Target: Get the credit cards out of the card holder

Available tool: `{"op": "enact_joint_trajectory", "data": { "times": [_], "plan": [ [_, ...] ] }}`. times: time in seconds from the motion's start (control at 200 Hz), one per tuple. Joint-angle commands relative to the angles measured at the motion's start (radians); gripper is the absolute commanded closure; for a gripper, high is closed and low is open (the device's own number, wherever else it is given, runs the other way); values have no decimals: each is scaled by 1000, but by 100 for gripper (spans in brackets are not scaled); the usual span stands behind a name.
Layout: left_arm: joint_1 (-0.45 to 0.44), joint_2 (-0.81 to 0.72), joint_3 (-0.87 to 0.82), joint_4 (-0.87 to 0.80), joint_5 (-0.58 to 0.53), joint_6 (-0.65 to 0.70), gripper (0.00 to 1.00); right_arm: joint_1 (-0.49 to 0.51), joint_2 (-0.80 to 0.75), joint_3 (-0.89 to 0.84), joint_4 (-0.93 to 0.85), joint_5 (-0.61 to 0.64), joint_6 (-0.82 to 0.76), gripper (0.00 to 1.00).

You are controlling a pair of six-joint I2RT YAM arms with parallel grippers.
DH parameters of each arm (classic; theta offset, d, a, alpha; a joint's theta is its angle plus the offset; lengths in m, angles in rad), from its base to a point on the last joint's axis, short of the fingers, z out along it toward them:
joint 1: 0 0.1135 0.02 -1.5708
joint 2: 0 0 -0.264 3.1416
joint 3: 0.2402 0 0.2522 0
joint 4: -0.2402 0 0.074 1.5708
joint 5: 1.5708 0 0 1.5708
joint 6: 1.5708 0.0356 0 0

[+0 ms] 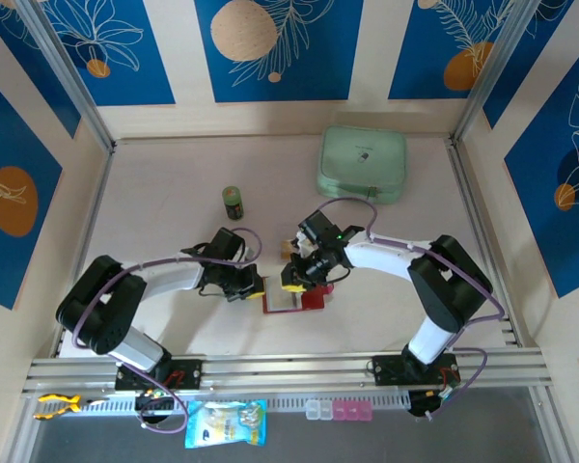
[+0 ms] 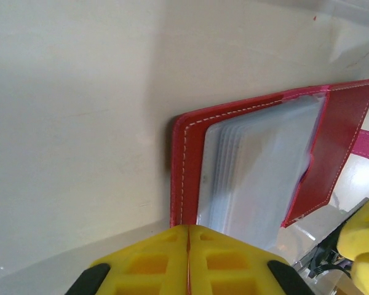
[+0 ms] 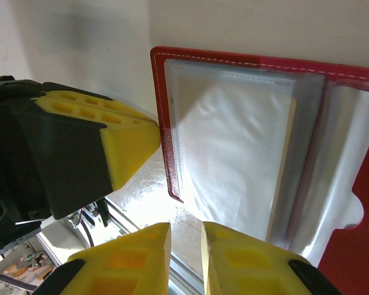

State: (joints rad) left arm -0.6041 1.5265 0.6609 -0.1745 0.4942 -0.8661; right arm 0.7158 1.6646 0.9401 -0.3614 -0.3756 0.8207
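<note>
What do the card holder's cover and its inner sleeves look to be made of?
The card holder cover looks like leather or faux leather: smooth red, slight sheen, white stitching along the edge. The sleeves look like thin clear plastic film: greyish, glossy, wrinkled, with glare streaks and a tan card showing through.

Bright even light, soft shadows, white glare on the card holder (image 3: 252, 153).

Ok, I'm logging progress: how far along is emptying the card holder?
Done: the red card holder lies open, its clear sleeves exposed. In hand: the left gripper pinches the cover's edge; the right gripper sits nearly closed at the sleeves' edge, grip unclear. Left: every card; a tan card sits edge-on inside the sleeves.
</note>
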Motion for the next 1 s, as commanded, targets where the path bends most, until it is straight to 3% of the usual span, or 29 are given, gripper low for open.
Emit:
{"op": "enact_joint_trajectory", "data": {
  "times": [0.0, 0.29, 0.495, 0.995],
  "plan": [
    [-14, -15, 25, -8, 25, -3, 92, 7, 22, 9, -3, -41, 9, 79],
    [-20, 52, 38, 9, 59, -1, 93, 19, 62, 34, -36, -16, -3, 77],
    [-18, 78, 62, -94, 6, 19, 93, 28, 91, 61, -75, 22, -21, 75],
    [-19, 99, 68, -99, 6, 16, 94, 45, 114, 91, -164, 146, -74, 74]
  ]
}}
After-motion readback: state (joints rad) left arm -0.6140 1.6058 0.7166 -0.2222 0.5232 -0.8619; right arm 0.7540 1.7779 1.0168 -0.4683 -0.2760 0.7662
